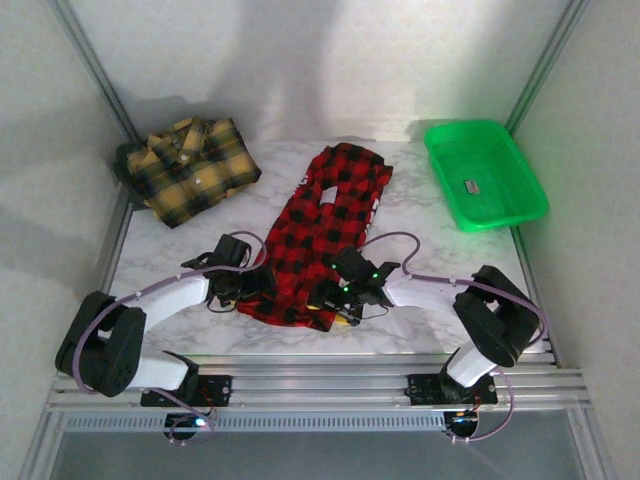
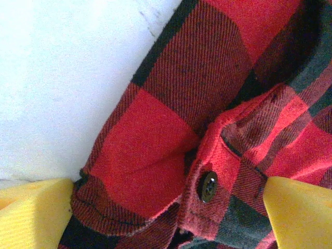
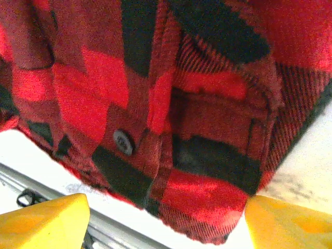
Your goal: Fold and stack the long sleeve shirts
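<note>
Left gripper (image 2: 166, 218) and right gripper (image 3: 168, 223) astride red-and-black shirt (image 1: 330, 230) hem, pads (image 2: 31, 218) half out-of-frame

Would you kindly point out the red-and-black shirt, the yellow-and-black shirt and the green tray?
red-and-black shirt (image 1: 330, 235), top external view, middle of its body.
yellow-and-black shirt (image 1: 195, 170), top external view, its folded front.
green tray (image 1: 485, 160), top external view, bare floor.

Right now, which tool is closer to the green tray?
Right. The right tool is at the near hem of the red shirt, left of the green tray; the left tool is farther left.
</note>
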{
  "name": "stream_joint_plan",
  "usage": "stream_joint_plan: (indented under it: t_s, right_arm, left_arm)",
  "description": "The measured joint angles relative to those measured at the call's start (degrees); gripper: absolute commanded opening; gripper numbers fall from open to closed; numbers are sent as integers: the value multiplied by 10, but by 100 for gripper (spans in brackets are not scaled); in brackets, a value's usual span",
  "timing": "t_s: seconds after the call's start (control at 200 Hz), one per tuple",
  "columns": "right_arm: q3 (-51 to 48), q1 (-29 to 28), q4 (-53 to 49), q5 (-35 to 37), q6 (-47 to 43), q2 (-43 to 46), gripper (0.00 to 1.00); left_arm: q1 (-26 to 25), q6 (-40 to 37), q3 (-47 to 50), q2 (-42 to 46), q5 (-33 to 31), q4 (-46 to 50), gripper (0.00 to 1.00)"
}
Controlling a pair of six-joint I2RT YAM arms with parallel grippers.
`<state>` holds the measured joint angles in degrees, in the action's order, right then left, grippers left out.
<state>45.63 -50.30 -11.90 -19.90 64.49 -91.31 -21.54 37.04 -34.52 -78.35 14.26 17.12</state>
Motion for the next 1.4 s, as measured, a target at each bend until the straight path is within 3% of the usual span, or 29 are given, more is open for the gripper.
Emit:
stream_joint_plan:
  t_s: [0.24, 0.315, 0.4, 0.586, 0.781, 0.871, 1.136, 1.276, 1.402]
  right_arm:
    - [41, 0, -3, 20, 23, -45, 65]
    - [43, 3, -13, 31, 30, -45, 54]
    - [45, 11, -34, 43, 30, -45, 34]
    - [37, 27, -73, 58, 28, -35, 13]
    - [15, 28, -118, 63, 21, 43, 0]
    - [9, 28, -132, 59, 20, 80, 0]
    - [-7, 40, -189, 57, 22, 171, 0]
    - [13, 86, -233, 49, 7, 197, 0]
    - [59, 144, -257, 35, -22, 194, 0]
  left_arm:
    - [-35, 24, -13, -36, -84, 24, 51]
    - [-50, 32, -18, -39, -112, 37, 44]
    - [-65, 38, -18, -40, -130, 37, 32]
    - [-92, 50, -19, -43, -129, 9, 13]
    - [-182, 62, -51, -53, -32, 0, 8]
    - [-204, 67, -63, -49, -7, 9, 7]
    - [-204, 69, -127, -27, 11, 76, 5]
    - [-187, 62, -203, -37, 27, 90, 4]
    - [-141, 56, -250, -47, 47, 92, 4]
